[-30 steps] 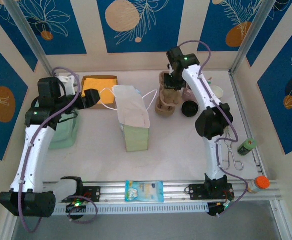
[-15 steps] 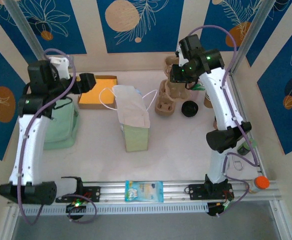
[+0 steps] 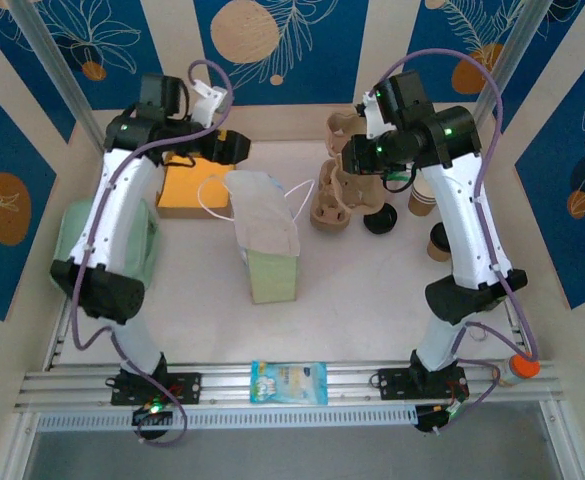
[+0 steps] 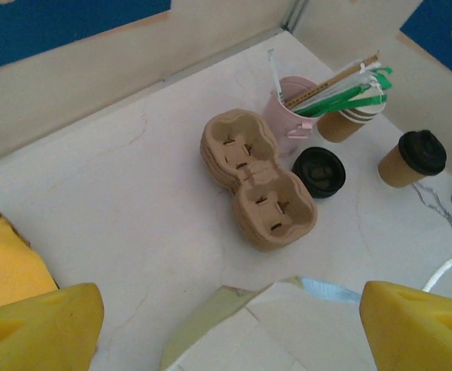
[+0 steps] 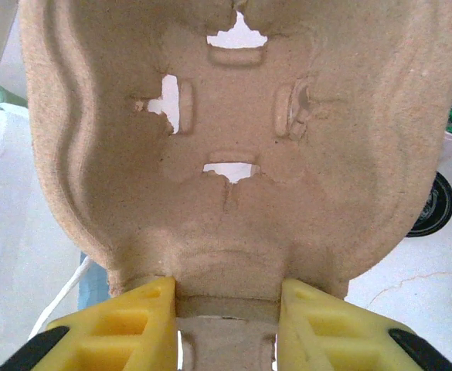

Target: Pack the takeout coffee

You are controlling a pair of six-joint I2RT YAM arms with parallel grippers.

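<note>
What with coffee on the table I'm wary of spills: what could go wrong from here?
The right gripper pinches the brown moulded-pulp cup carrier by its narrow middle in its jaws; it could sag or slip. The white-and-green paper bag looks half collapsed, so the carrier may catch on its mouth. A low swing could topple the black-lidded kraft-paper coffee cup.

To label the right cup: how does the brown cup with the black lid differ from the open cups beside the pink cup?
The lidded cup wears a round black lid; the open cups show bare cream rims. The lidded cup stands alone; the open cups look nested together, close beside the pink cup. Both are brown paper, upright on the table.
</note>
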